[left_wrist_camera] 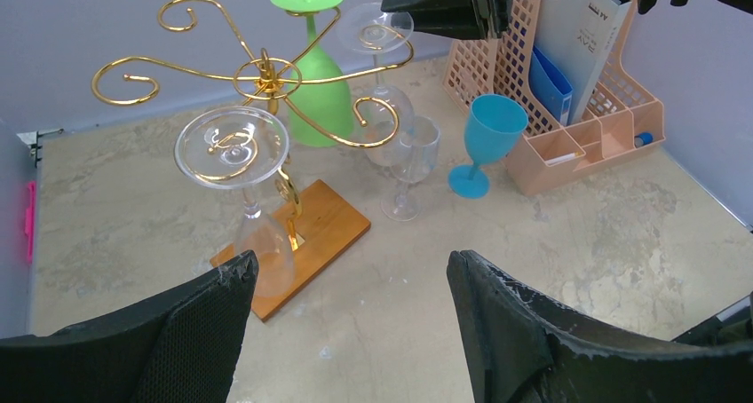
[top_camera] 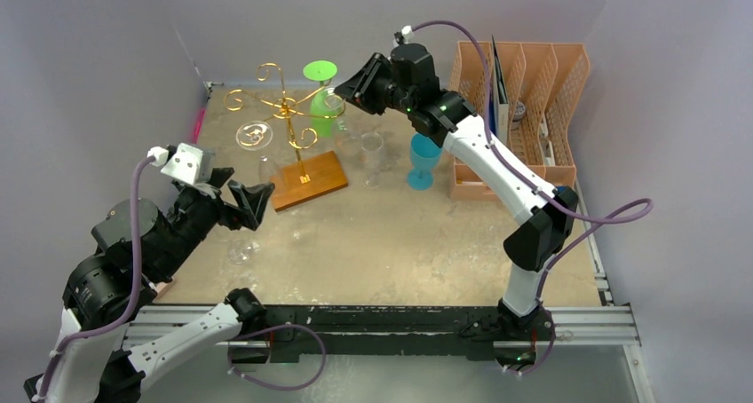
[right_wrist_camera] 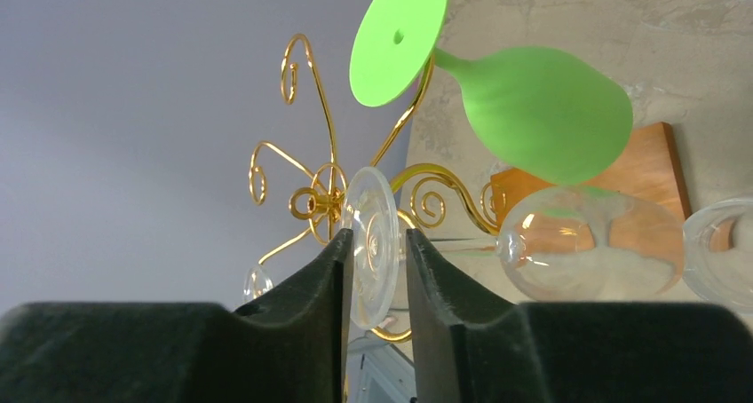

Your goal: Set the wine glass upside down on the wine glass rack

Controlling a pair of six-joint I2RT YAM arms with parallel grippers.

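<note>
Beige tabletop (top_camera: 400, 243): right gripper (right_wrist_camera: 376, 243) loosely parted around the foot of the clear wine glass (right_wrist_camera: 586, 243). Likely fragile, slippery; grip the stem. Left gripper (left_wrist_camera: 348, 270) gapes open.

The bench (top_camera: 400, 243) is topped with a mottled beige, stone-like surface; it is enclosed at its left, far and right edges by plain pale grey walls (top_camera: 89, 48); a metal rail (top_camera: 400, 316) is fixed along its near edge.
</note>
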